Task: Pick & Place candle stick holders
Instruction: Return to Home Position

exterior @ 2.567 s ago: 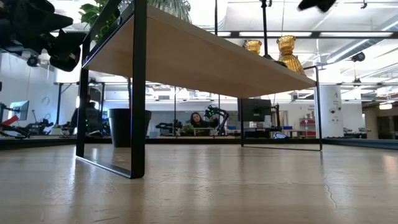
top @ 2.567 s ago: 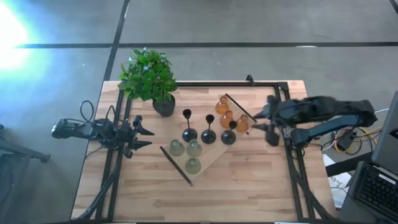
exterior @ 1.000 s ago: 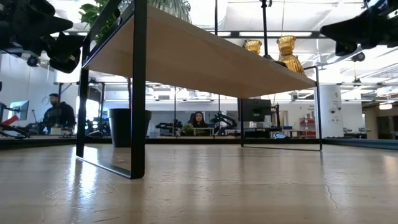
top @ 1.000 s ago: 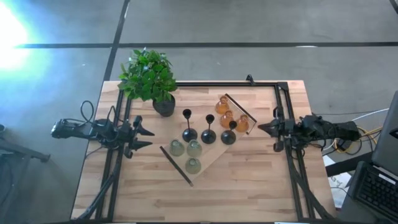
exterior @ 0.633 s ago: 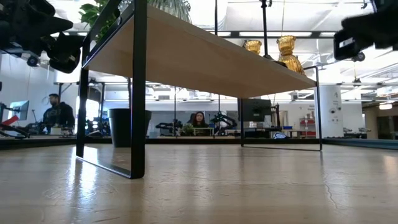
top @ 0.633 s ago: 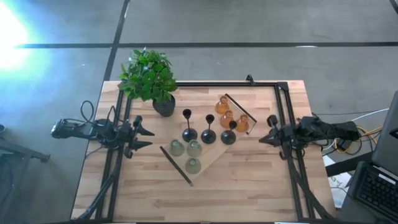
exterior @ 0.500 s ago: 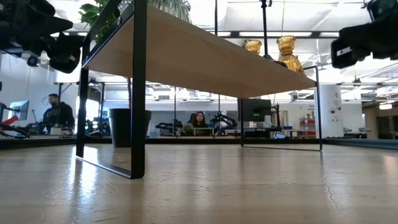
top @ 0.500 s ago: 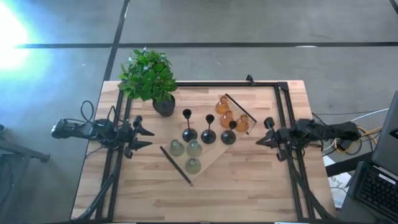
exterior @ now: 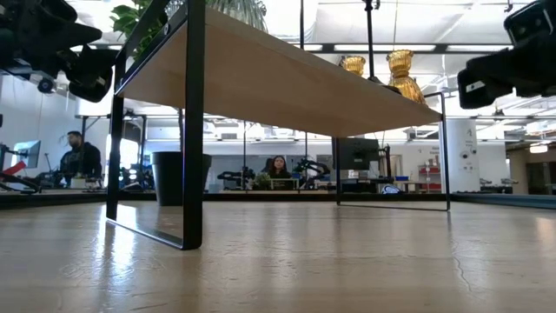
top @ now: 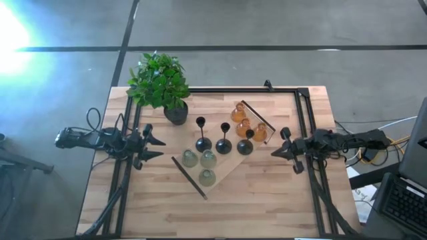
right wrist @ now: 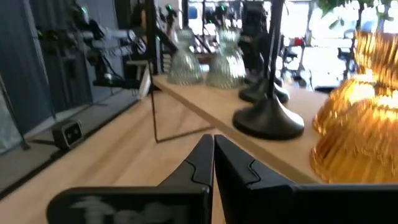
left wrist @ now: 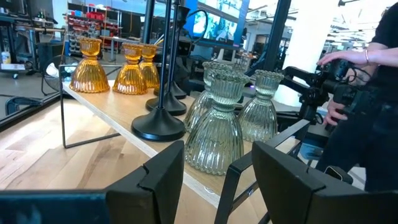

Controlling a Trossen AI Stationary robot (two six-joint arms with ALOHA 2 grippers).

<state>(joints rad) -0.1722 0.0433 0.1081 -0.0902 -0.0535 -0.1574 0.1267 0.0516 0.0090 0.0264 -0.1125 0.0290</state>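
Showing the homing step: right gripper point(top: 278, 151), closed and empty, amber ribbed glass candle holders point(top: 244, 124) just ahead; left gripper point(top: 159, 148) waits open opposite; next, probably parking

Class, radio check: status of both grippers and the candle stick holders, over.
Left gripper open, left side of table. Right gripper shut, empty, right side. Nine candle stick holders upright on shelf. Nothing in the way.
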